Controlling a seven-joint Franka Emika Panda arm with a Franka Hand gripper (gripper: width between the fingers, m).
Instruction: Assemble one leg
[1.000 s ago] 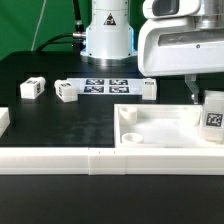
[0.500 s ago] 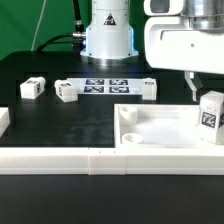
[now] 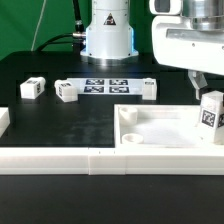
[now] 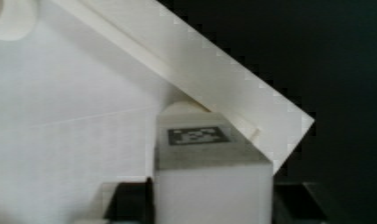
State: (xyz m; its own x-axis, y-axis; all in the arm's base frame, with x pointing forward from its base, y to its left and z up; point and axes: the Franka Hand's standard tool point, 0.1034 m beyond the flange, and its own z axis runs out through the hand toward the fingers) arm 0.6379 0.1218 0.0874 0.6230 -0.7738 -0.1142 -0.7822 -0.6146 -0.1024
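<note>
- Tray [image 3: 160, 128], by the counter [image 3: 60, 118] edge nearest the exterior camera: the leg [image 3: 211, 116] stands in it, slightly tilted, at the corner on the exterior view's right.
- The jaws of the gripper [image 3: 206, 97] are clamped on the leg.
- The leg is just beside the tray rim; contact with the tray floor cannot be told.
- Spare legs [image 3: 66, 91] lie well apart on the open counter.
</note>
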